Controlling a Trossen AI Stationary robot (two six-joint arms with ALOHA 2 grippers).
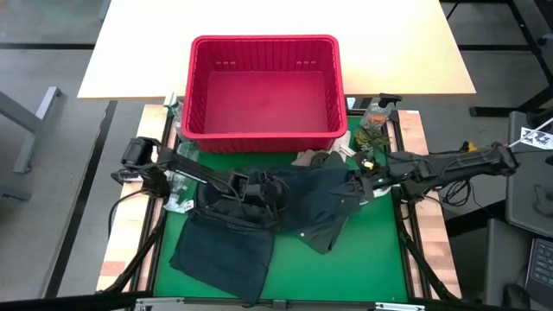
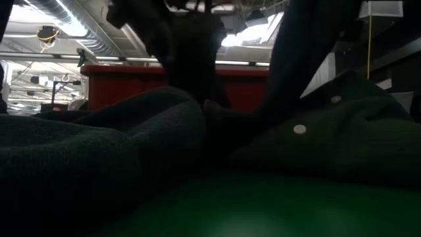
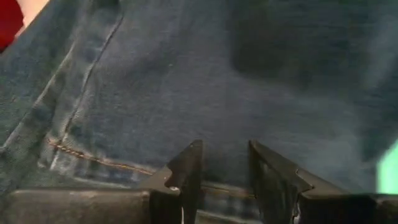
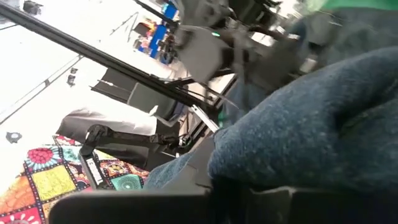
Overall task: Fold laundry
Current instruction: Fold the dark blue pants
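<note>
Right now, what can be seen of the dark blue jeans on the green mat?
The jeans lie spread and rumpled on the green mat, in front of the red basket. The cloth is dark blue denim with lighter stitched seams. The left hand is at the denim with jaws apart; whether it pinches cloth is unclear. The right hand is at their far end, shut.

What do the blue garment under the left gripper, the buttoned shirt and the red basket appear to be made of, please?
The blue garment looks like denim: faded blue weave with tan topstitched seams. The buttoned shirt seems a matte woven cloth, dark olive, with pale glossy buttons, probably plastic. The red basket appears moulded plastic: rigid slatted walls with a slight sheen.
</note>
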